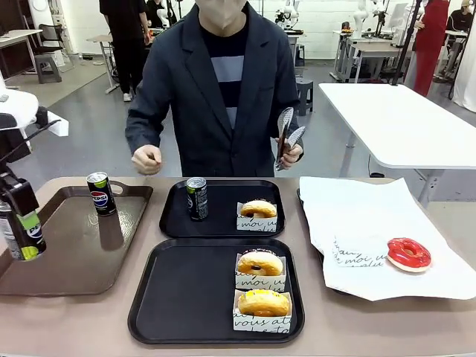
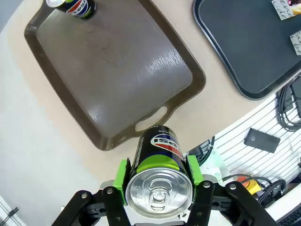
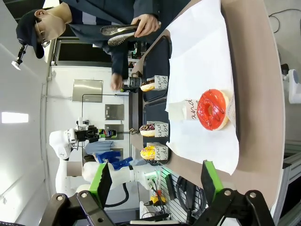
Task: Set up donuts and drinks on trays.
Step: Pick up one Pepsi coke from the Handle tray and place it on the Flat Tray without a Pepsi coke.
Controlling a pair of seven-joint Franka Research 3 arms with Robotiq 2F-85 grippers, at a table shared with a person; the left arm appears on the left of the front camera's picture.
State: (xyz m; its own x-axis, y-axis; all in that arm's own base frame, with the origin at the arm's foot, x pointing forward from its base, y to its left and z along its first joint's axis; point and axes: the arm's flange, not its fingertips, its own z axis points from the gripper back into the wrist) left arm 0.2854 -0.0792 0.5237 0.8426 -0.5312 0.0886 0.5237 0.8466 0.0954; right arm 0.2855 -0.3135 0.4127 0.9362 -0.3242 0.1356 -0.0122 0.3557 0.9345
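Between the green pads of the left gripper (image 2: 159, 175), a dark drink can (image 2: 157, 146) is clamped roughly upright, raised over the edge of the brown handled tray (image 2: 108, 70). Its likely spot, the near black tray (image 1: 186, 297), which carries two donuts (image 1: 259, 263) but no can, lies to that gripper's right. The right gripper (image 3: 155, 181) hangs wide and empty.

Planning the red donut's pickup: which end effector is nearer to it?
Right. The right end effector faces the red donut; the left end effector grips a can beside the brown tray, at the opposite side.
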